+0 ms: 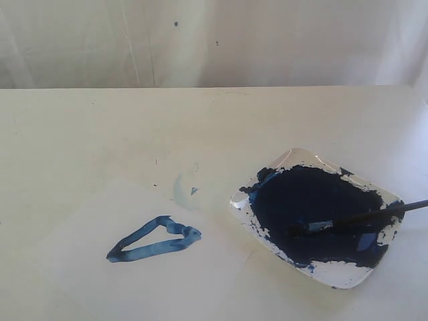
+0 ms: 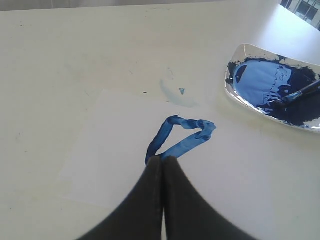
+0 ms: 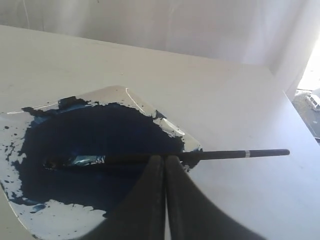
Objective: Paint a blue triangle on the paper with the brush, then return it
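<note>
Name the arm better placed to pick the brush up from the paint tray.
Right. The brush lies across the paint tray, directly ahead of the right gripper, whose jaws are closed. The left gripper, also closed, points at the blue triangle, with the tray off to one side.

A lab-style test bench: off-white table [image 1: 80,134] against white draped backdrop [image 1: 267,40].

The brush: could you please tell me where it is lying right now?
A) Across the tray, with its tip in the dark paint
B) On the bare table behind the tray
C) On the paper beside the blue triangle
A: the brush lies across the tray, its tip resting in the dark paint and its handle sticking out past the rim.
</note>
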